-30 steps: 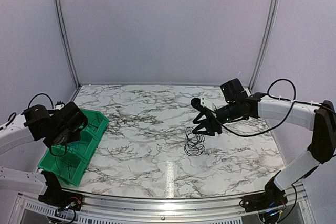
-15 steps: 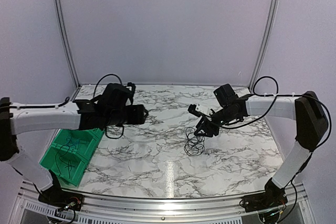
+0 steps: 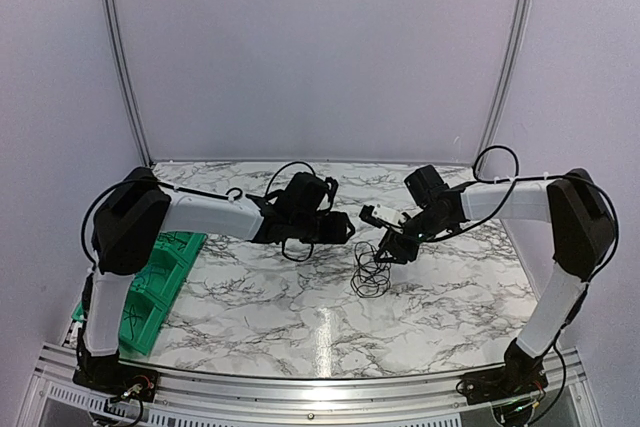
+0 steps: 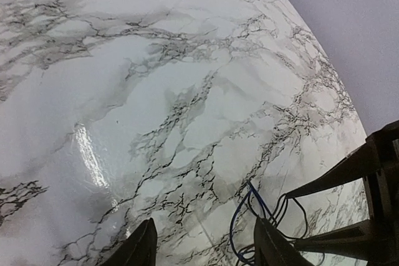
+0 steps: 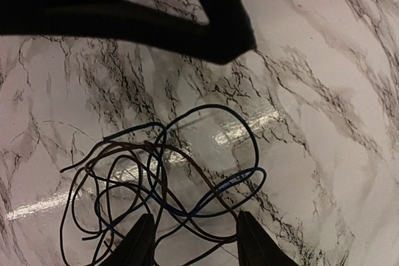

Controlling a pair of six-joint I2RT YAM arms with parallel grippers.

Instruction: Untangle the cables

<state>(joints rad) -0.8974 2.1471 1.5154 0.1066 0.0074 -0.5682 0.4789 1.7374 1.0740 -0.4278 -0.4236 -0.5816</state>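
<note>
A tangle of thin black and blue cables (image 3: 369, 272) lies on the marble table near the middle. My right gripper (image 3: 386, 249) hovers just above the tangle's far edge, open and empty. In the right wrist view the cables (image 5: 163, 182) lie below and between its open fingertips (image 5: 193, 246). My left gripper (image 3: 345, 230) reaches in from the left, just left of the right gripper. It is open and empty (image 4: 206, 250). In the left wrist view the blue cable loop (image 4: 240, 223) lies beside its right finger, and the right gripper's dark fingers (image 4: 349, 167) show at the right edge.
A green bin (image 3: 150, 287) holding some loose wires sits at the table's left front. The left gripper's dark finger (image 5: 156, 17) crosses the top of the right wrist view. White walls enclose the table at the back and sides.
My left arm has swung from above the green bin across the table to the middle, beside the right gripper. My right gripper has moved down, closer over the tangle.
</note>
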